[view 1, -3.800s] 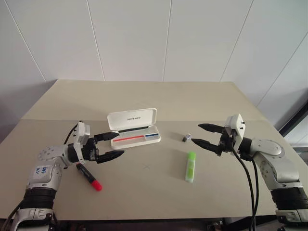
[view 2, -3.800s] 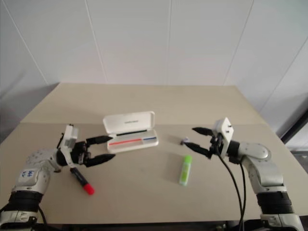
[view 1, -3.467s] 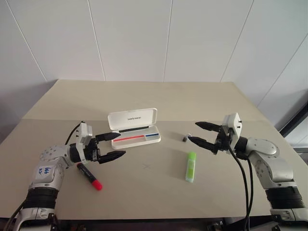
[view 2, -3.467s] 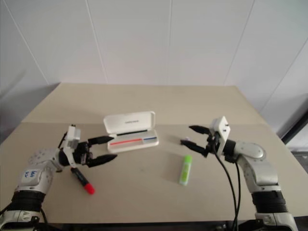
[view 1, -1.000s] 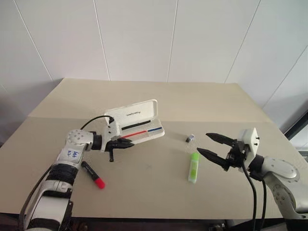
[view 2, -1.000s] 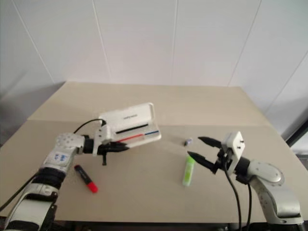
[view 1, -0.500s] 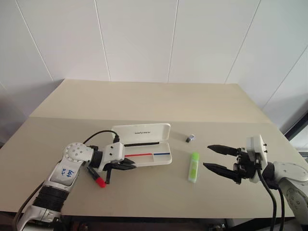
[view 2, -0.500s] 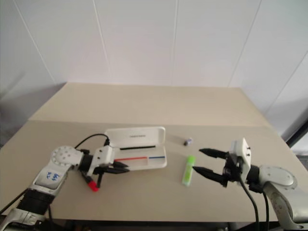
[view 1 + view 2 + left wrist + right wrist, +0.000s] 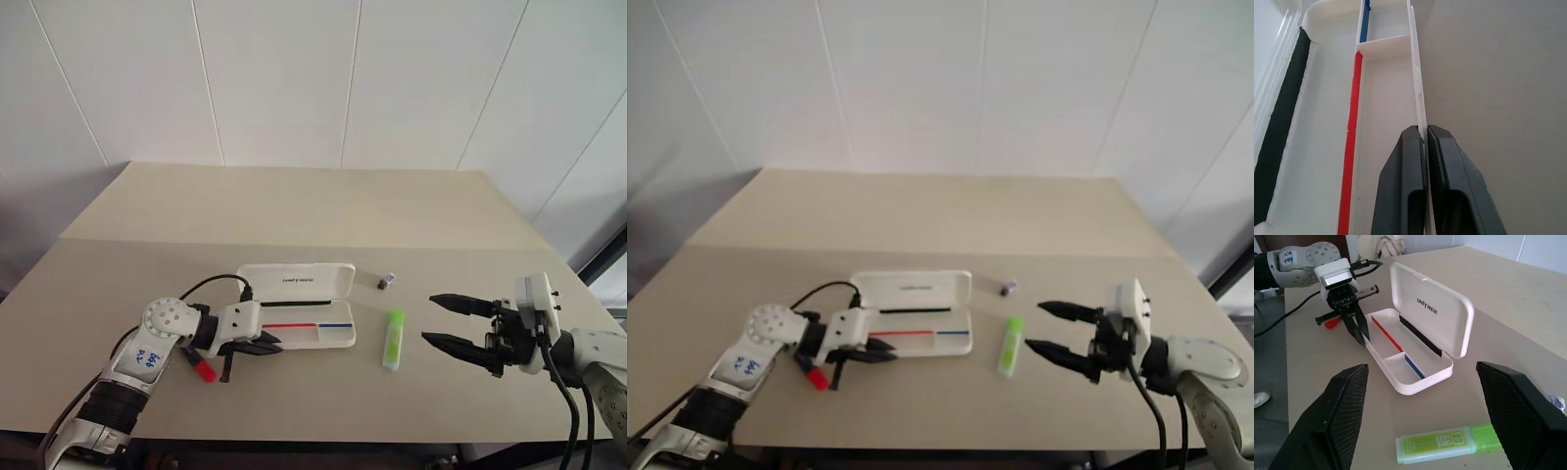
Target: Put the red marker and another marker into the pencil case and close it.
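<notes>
Room: white panelled walls behind a beige table (image 9: 323,211).
Red marker: one, lying on the table at the far left, its red cap (image 9: 205,371) poking out from under the left arm, just beside the case's left end and outside it.
Left gripper: the left gripper (image 9: 1426,134) has its two black fingers pinched shut on the near wall of the pencil case, at the case's left end.
Pencil case: one, the pencil case (image 9: 328,336) sits open on the table left of centre, lid standing up at the back, red and blue stripes showing inside. Both of its compartments are bare.
Grey piece: one tiny grey piece (image 9: 387,281) on the table, just beyond the case's right end.
Green marker: one, the green marker (image 9: 393,339) lies flat between the case and the right gripper, near the case but apart from it.
Right gripper: the right gripper (image 9: 462,323) hovers at the far right with its jaws spread wide, holding nothing, tips aimed toward the green marker.
Progress: early, I'd say. No marker is in the case yet; both must go in, then the lid must come down.
</notes>
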Controlling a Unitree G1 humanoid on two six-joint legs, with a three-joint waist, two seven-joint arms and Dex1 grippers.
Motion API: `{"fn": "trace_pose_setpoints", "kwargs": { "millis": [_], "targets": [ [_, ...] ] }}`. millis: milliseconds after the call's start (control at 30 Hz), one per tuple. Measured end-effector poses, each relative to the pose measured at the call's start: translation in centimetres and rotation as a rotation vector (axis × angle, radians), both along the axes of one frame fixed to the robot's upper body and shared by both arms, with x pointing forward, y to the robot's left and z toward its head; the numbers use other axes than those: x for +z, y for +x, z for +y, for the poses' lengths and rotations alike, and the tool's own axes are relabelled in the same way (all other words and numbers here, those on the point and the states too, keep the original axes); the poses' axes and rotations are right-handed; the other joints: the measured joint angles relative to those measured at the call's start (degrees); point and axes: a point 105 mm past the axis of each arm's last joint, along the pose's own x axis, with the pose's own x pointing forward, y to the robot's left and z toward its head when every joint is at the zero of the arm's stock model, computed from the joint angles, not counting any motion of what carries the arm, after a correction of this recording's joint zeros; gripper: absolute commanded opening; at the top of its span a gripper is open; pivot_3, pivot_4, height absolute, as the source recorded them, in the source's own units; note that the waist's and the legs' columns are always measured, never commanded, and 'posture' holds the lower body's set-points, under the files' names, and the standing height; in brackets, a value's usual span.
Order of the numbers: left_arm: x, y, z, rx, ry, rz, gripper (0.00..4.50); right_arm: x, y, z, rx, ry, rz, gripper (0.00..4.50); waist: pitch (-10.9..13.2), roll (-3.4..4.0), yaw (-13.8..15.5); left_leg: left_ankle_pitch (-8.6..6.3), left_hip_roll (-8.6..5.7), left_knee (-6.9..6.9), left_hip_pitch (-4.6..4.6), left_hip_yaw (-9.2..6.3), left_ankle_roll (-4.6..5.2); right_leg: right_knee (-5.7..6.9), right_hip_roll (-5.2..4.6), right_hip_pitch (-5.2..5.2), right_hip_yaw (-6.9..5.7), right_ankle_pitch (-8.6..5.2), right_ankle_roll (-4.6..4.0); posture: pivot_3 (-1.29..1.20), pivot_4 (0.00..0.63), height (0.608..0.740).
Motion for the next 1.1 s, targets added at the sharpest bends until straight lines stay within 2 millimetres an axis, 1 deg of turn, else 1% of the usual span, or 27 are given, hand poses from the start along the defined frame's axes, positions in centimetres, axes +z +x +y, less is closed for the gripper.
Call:
{"fn": "trace_pose_setpoints", "kwargs": {
  "millis": [100, 167, 233, 300, 333, 400, 433, 467, 567, 633, 800, 867, 967, 1033, 1100],
  "targets": [
    [0.1, 0.4, -0.2, 0.002, -0.007, -0.016, 1.13, 0.0, 0.1, 0.0, -0.012, 0.001, -0.003, 4.50, 0.00, 0.00, 0.02, 0.00, 0.00, 0.01, 0.01, -0.01, 0.00, 0.01, 0.00, 0.01, 0.00, 0.00, 0.01, 0.00, 0.150, 0.740],
    [0.1, 0.6, -0.3, 0.001, -0.005, -0.025, 1.84, 0.0, 0.1, 0.0, -0.015, 0.000, -0.004, 4.50, 0.00, 0.00, -0.05, 0.00, 0.00, 0.01, 0.01, 0.00, 0.00, 0.01, 0.00, 0.00, 0.01, 0.01, 0.02, 0.00, 0.150, 0.740],
    [0.3, 0.7, -0.3, 0.000, -0.006, -0.037, 2.39, 0.1, 0.1, 0.0, -0.019, 0.000, -0.008, 4.50, 0.00, 0.00, -0.04, 0.00, 0.00, 0.00, 0.01, 0.00, 0.00, 0.01, 0.00, 0.00, 0.00, 0.06, 0.11, 0.00, 0.150, 0.740],
    [0.4, 0.7, -0.4, -0.001, -0.007, -0.037, 3.07, 0.2, 0.0, 0.2, -0.017, -0.002, -0.015, 4.50, 0.00, 0.00, -0.04, 0.00, 0.00, 0.00, 0.01, 0.00, 0.00, 0.01, 0.01, 0.00, 0.00, 0.06, 0.11, 0.00, 0.150, 0.740],
    [0.5, 0.6, -0.4, -0.001, -0.008, -0.034, 3.34, 0.2, 0.0, 0.2, -0.019, -0.003, -0.015, 4.50, 0.00, 0.00, -0.03, 0.00, 0.00, 0.00, 0.01, -0.01, 0.00, 0.01, 0.01, 0.00, 0.00, 0.06, 0.12, 0.00, 0.150, 0.740],
    [0.8, 0.3, -0.6, -0.007, -0.007, -0.035, 4.05, 0.2, 0.0, 0.2, -0.020, -0.002, -0.014, 4.50, 0.00, 0.00, -0.02, 0.00, 0.00, 0.00, 0.00, 0.00, 0.00, 0.00, 0.00, 0.00, 0.00, 0.07, 0.13, 0.00, 0.150, 0.740],
    [0.9, 0.2, -0.7, -0.014, -0.011, -0.035, 4.34, 0.2, 0.0, 0.2, -0.020, -0.002, -0.014, 4.50, 0.00, 0.00, -0.01, 0.00, 0.00, -0.01, 0.00, 0.00, 0.00, 0.00, 0.00, 0.01, 0.00, 0.07, 0.13, 0.00, 0.150, 0.740],
    [1.2, 0.0, -0.8, -0.019, -0.015, -0.036, 4.46, 0.2, 0.0, 0.2, -0.020, -0.002, -0.014, 4.50, 0.00, 0.00, 0.00, 0.00, 0.00, -0.01, 0.00, 0.00, 0.00, 0.01, 0.00, 0.01, 0.00, 0.07, 0.13, 0.00, 0.150, 0.740],
    [1.9, -0.7, -1.2, -0.032, -0.028, -0.032, 4.46, 0.2, 0.0, 0.2, -0.020, -0.002, -0.014, 4.50, 0.00, 0.00, -0.01, 0.00, 0.00, 0.00, 0.01, 0.00, 0.00, 0.02, 0.00, 0.01, 0.00, 0.07, 0.13, 0.00, 0.150, 0.740],
    [2.5, -1.1, -1.1, -0.028, -0.034, -0.031, 4.46, 0.2, 0.0, 0.2, -0.019, -0.002, -0.014, 4.50, 0.00, 0.00, -0.12, 0.00, 0.00, 0.00, 0.02, 0.00, 0.00, 0.02, 0.01, 0.01, 0.01, 0.06, 0.11, 0.00, 0.150, 0.740],
    [4.2, -1.5, -0.2, 0.064, -0.082, -0.043, 4.46, 0.2, 0.0, 0.3, -0.004, -0.003, -0.013, 4.50, 0.00, 0.00, -0.11, 0.00, 0.00, 0.01, 0.02, -0.01, 0.00, 0.02, 0.00, 0.01, 0.01, 0.05, 0.10, 0.00, 0.150, 0.740],
    [5.1, -1.6, 0.2, 0.138, -0.124, -0.044, 4.46, 0.2, -0.1, 0.5, 0.012, -0.004, -0.008, 4.50, 0.00, 0.00, -0.15, 0.00, 0.00, 0.01, 0.02, 0.00, 0.00, 0.01, 0.00, 0.02, 0.01, 0.05, 0.10, 0.00, 0.150, 0.740],
    [6.2, -1.0, 1.1, 0.346, -0.250, -0.018, 4.46, 0.4, -0.1, 0.9, 0.050, -0.001, -0.004, 4.50, 0.00, -0.01, -0.18, 0.00, 0.00, 0.02, 0.02, -0.04, 0.00, 0.05, 0.00, 0.02, 0.00, 0.13, 0.24, 0.00, 0.150, 0.740],
    [6.5, -0.9, 1.6, 0.457, -0.295, -0.004, 4.06, 0.8, -0.1, 1.1, 0.083, -0.001, -0.015, 4.50, 0.01, -0.02, -0.17, 0.00, 0.01, 0.05, 0.03, -0.09, 0.00, 0.06, 0.01, 0.03, -0.02, 0.18, 0.33, 0.00, 0.150, 0.740],
    [6.6, -1.0, 2.0, 0.541, -0.312, 0.010, 4.06, 1.0, 0.2, 1.0, 0.097, 0.003, -0.015, 4.50, 0.01, -0.02, -0.19, 0.00, 0.00, 0.07, 0.04, -0.08, 0.00, 0.06, 0.01, 0.04, -0.01, 0.17, 0.32, 0.00, 0.150, 0.740]
  ]
}}
